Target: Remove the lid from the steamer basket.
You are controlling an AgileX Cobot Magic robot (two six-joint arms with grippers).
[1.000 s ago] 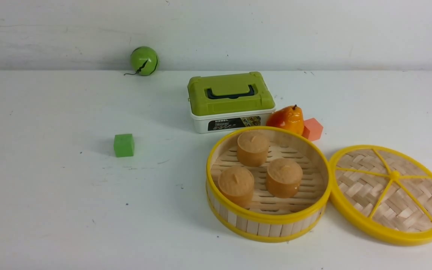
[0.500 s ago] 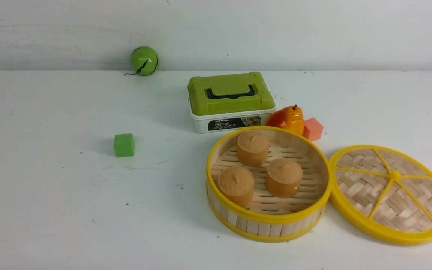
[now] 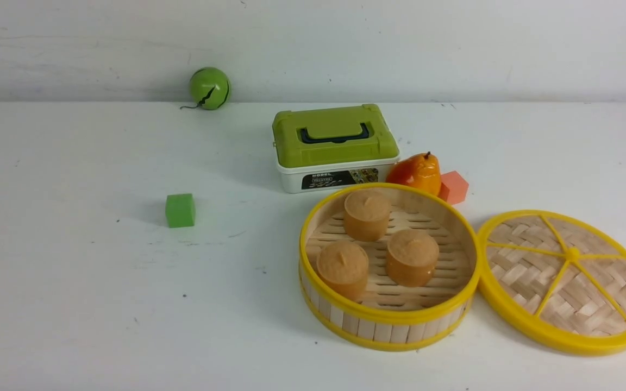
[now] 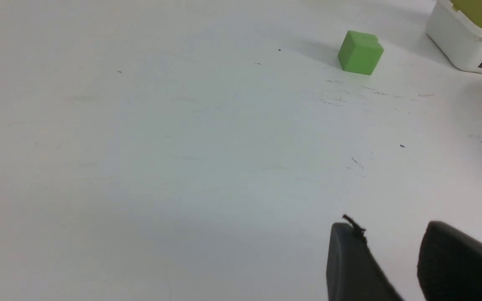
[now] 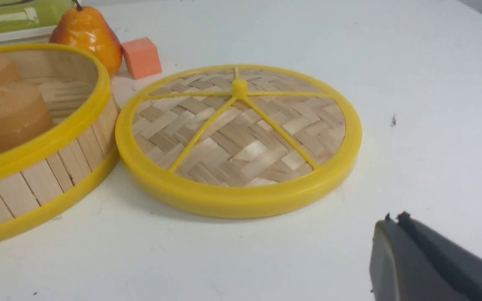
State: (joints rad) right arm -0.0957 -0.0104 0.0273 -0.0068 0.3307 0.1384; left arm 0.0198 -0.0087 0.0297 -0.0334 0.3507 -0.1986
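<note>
Lid (image 3: pixel 565 277) off, R of basket (image 3: pixel 389 314) (clear tbl (image 3: pixel 128 326) L).

In the front view, the small label print on the box (image 3: pixel 337 141) is too small to read, and the near part of the pear (image 3: pixel 415 174) and the lower left of the orange block (image 3: pixel 454 187) hide behind the steamer basket (image 3: pixel 389 314). The basket's near left wall covers the foot of the nearest bun (image 3: pixel 343 269). In the left wrist view, the picture's edges cut off the box and the left gripper (image 4: pixel 391 259). Likewise, the right wrist view crops the basket, the box and the right gripper (image 5: pixel 396 234).
</note>
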